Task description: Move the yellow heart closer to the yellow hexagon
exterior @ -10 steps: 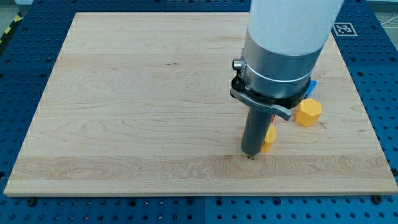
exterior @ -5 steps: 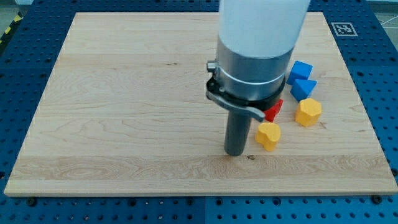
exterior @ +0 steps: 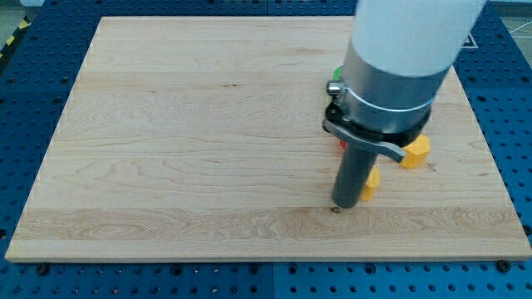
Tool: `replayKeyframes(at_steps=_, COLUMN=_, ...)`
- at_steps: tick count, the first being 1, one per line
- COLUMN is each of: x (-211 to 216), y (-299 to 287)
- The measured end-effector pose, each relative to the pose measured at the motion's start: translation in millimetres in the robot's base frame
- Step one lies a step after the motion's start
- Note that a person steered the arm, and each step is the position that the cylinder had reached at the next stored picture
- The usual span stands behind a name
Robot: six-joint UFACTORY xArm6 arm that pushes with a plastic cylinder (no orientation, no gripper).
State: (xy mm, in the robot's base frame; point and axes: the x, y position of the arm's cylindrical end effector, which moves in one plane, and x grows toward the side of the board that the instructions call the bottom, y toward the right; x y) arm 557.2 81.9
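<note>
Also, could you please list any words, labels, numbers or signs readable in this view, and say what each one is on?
There is no readable text, number or brand anywhere in this view.
The wooden board, the yellow heart, the yellow hexagon and my tip, at the heart's left edge, all bear no markings.

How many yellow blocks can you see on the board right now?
2. The yellow heart peeks out right of my tip; the yellow hexagon sits further right and higher. The arm may hide others.
</note>
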Motion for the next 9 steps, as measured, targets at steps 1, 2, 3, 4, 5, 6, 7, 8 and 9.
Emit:
replayKeyframes(at_steps=1, x=-4.6, y=-6.4)
replayKeyframes(at_steps=2, x=-12.5, y=-4.7)
replayKeyframes(at_steps=3, x=-23.0, y=-3.1)
replayKeyframes(at_steps=4, x=-23.0, y=5.1)
replayKeyframes(at_steps=5, x=-23.0, y=28.6)
replayKeyframes(at_steps=6, x=-23.0, y=44.3)
replayKeyframes(at_steps=7, x=-23.0, y=59.1)
replayKeyframes(at_steps=8, x=-23.0, y=64.0)
replayKeyframes(at_steps=9, x=-23.0, y=68.1)
